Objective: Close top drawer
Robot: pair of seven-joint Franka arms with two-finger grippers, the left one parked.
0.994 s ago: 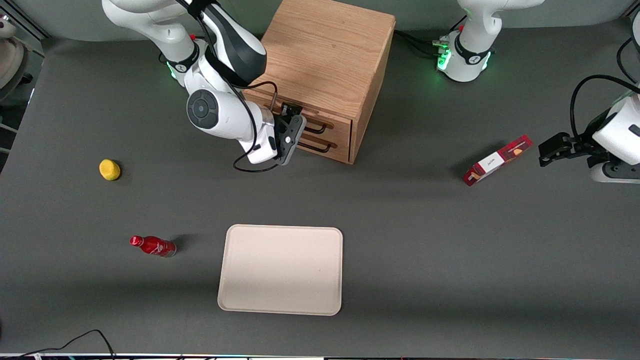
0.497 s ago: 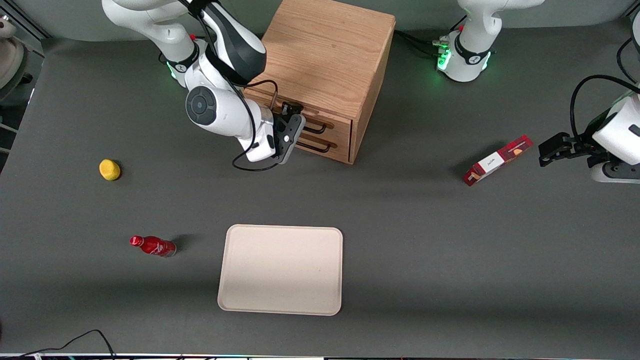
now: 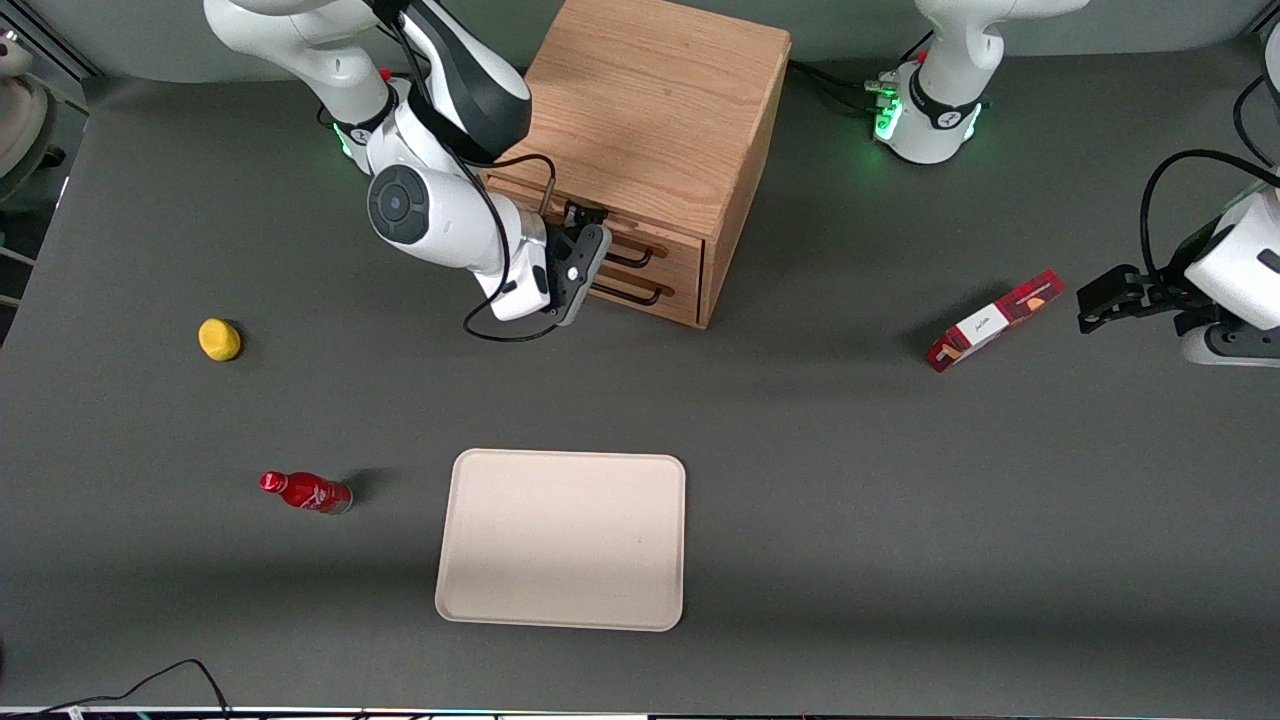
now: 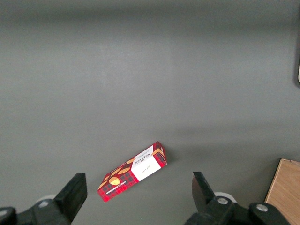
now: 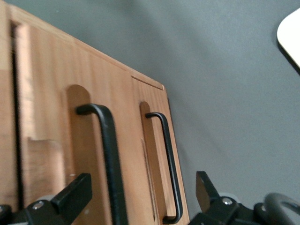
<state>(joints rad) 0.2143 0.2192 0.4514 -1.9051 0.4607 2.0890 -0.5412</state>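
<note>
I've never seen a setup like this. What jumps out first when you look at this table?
The light-oak cabinet draws the eye, with the white working arm's gripper right in front of its top drawer, fingers open. Nearer the camera lies a pale tray, with a red bottle on its side and a yellow lemon toward the working arm's end.
</note>
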